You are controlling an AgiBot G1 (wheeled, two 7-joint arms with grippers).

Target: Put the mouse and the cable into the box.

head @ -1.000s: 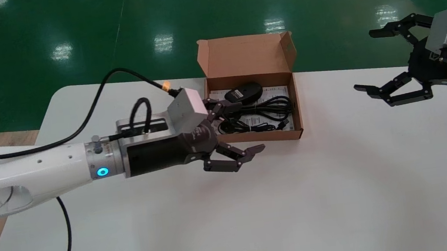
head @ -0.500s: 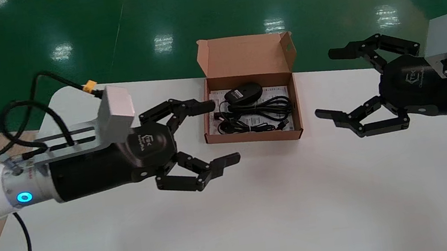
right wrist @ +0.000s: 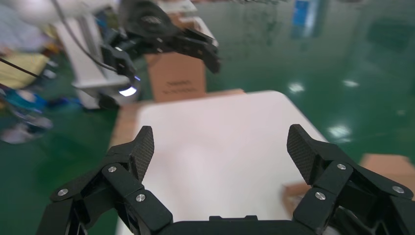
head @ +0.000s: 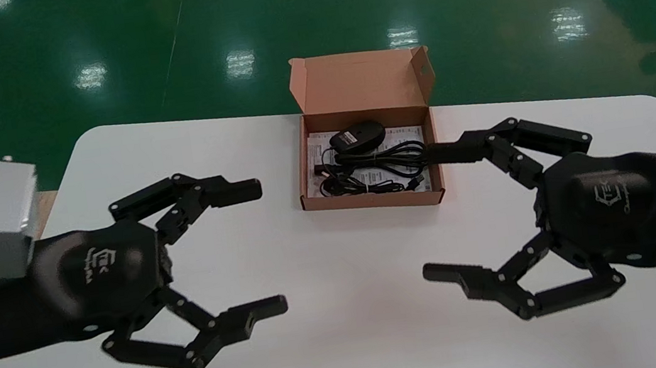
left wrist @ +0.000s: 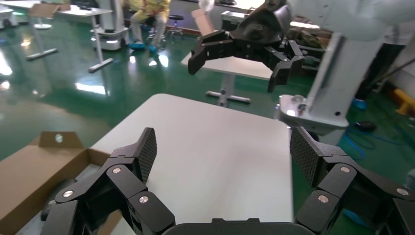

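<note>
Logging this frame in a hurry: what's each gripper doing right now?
Left gripper: open, holding nothing.
Right gripper: open, holding nothing.

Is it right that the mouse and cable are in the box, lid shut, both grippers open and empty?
No, the head view shows the lid open. The mouse and cable are in the cardboard box; left gripper and right gripper are open and empty.
</note>
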